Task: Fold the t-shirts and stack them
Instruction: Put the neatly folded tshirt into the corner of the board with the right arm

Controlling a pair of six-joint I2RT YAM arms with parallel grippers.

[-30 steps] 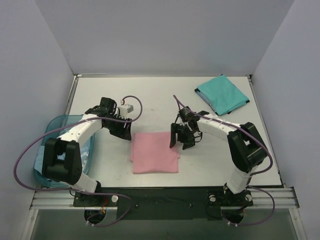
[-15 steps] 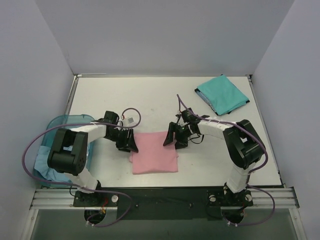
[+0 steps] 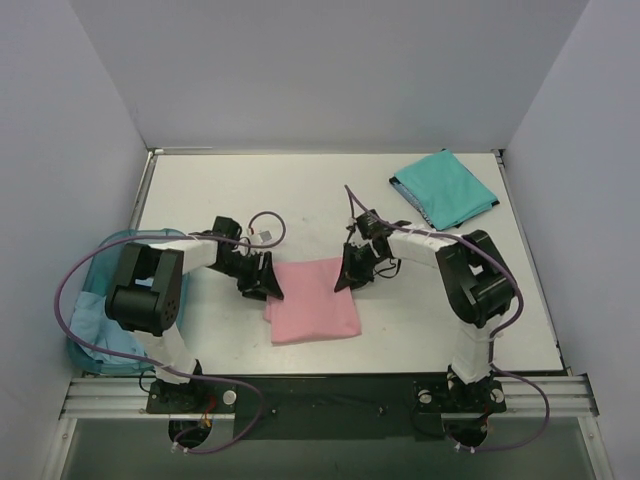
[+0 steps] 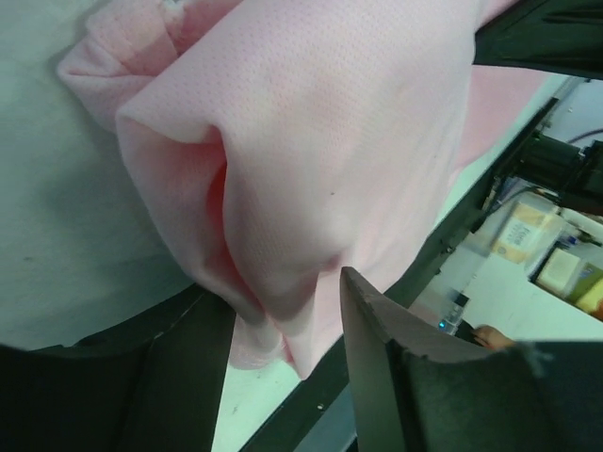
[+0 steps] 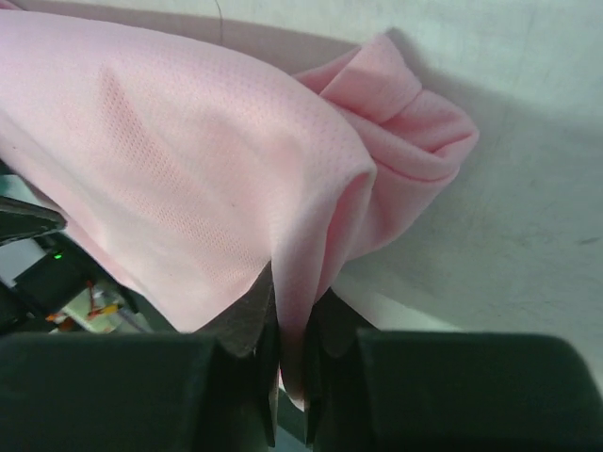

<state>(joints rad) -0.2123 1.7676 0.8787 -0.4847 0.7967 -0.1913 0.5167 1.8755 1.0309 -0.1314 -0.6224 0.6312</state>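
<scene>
A folded light pink t-shirt [image 3: 312, 303] lies on the table between the arms. My right gripper [image 3: 347, 274] is at its far right corner, shut on a fold of the pink cloth [image 5: 311, 235], which is pinched between the fingers [image 5: 247, 330]. At the far left corner, my left gripper [image 3: 264, 281] stands open. A bunched pink fold [image 4: 273, 235] hangs between its spread fingers [image 4: 377, 348] without being pinched. A folded teal green t-shirt [image 3: 444, 189] lies at the far right. A pale blue t-shirt [image 3: 97, 320] sits in the basket.
The translucent blue plastic basket [image 3: 112, 246] hangs off the table's left edge beside the left arm. White walls close in the table at the back and both sides. Purple cables loop off both arms.
Both grippers have come in onto the pink shirt's far corners. The right one has shut on the cloth. The shirt's far edge has bunched up slightly.
</scene>
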